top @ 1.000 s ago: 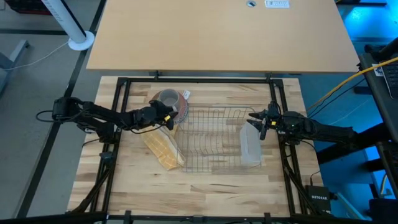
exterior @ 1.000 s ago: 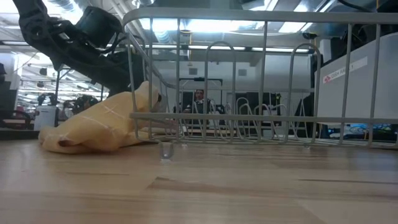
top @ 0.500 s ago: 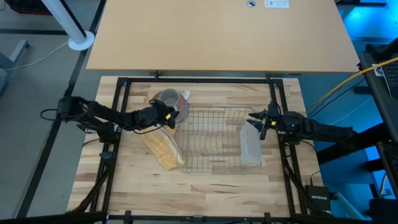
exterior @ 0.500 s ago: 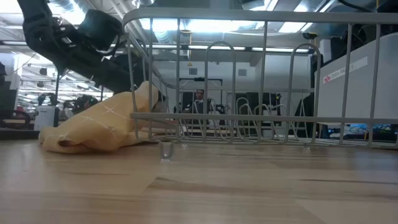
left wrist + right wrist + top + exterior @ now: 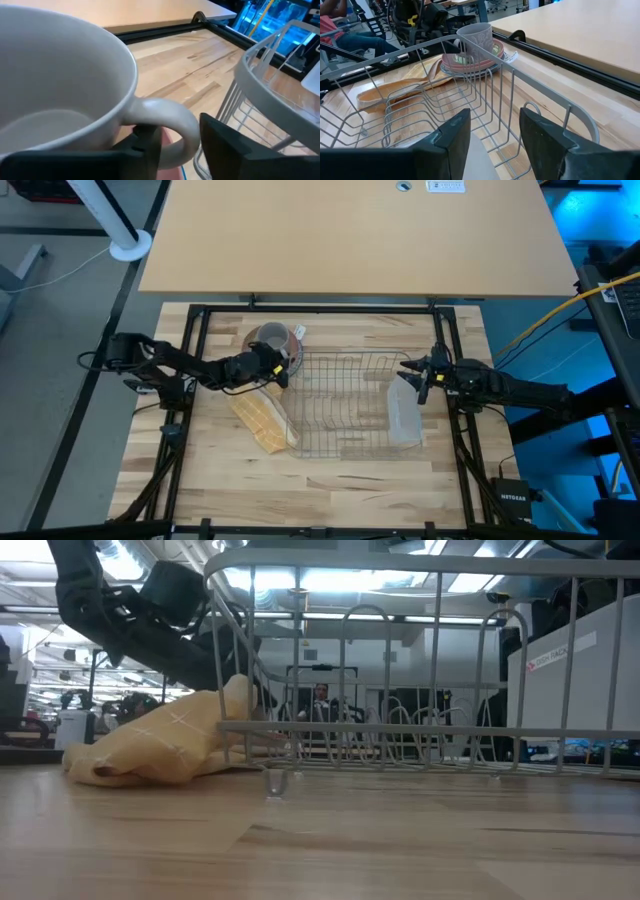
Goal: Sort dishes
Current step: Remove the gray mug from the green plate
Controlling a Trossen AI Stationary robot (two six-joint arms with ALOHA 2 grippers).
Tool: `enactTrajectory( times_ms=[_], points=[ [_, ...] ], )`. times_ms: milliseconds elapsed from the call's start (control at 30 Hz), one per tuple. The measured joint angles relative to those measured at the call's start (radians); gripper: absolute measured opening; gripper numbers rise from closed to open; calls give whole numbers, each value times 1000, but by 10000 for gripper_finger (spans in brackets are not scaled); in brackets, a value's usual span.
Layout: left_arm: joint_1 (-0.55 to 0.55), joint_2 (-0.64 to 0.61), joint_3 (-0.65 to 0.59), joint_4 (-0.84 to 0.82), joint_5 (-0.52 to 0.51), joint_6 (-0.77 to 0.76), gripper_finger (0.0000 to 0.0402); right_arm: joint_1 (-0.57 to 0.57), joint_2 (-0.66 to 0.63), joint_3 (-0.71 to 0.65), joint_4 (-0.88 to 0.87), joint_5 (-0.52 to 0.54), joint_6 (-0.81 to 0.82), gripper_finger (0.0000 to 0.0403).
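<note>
A small grey mug (image 5: 270, 337) stands on a stack of pink dishes (image 5: 470, 64) at the far left of the wire rack (image 5: 345, 402). It also shows in the right wrist view (image 5: 476, 41). My left gripper (image 5: 274, 366) is open at the mug's near side. One finger (image 5: 146, 142) is in the loop of the mug's handle (image 5: 172, 125) and the other finger (image 5: 225, 145) is outside it. My right gripper (image 5: 414, 376) is open and empty over the rack's right end, above the clear tray (image 5: 402, 416). My left gripper comes at the mug roughly level from the table's left, its two fingers either side of the handle's outer bar (image 5: 186, 131). I cannot tell whether either finger touches the handle. The mug stands upright on the stack.
A yellow checked cloth (image 5: 262, 420) lies crumpled against the rack's near left side; it also shows in the low view (image 5: 150, 745). The rack's rim (image 5: 270, 95) runs close beside my left gripper. Bare wood lies along the table's near edge (image 5: 330, 490).
My left arm has reached a little farther toward the table's right, bringing its gripper in at the mug's handle. In the low view the wire rack has shifted slightly toward the right, while the cloth has stayed put.
</note>
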Motion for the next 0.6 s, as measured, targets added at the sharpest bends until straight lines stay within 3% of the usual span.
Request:
enactTrajectory(
  times_ms=[200,600],
  points=[
    [0,-1,1,3,-4,20,30,0,0,0,0,0,0,175],
    [-1,-87,0,-18,1,96,29,0,0,0,0,0,0,175]
  ],
)
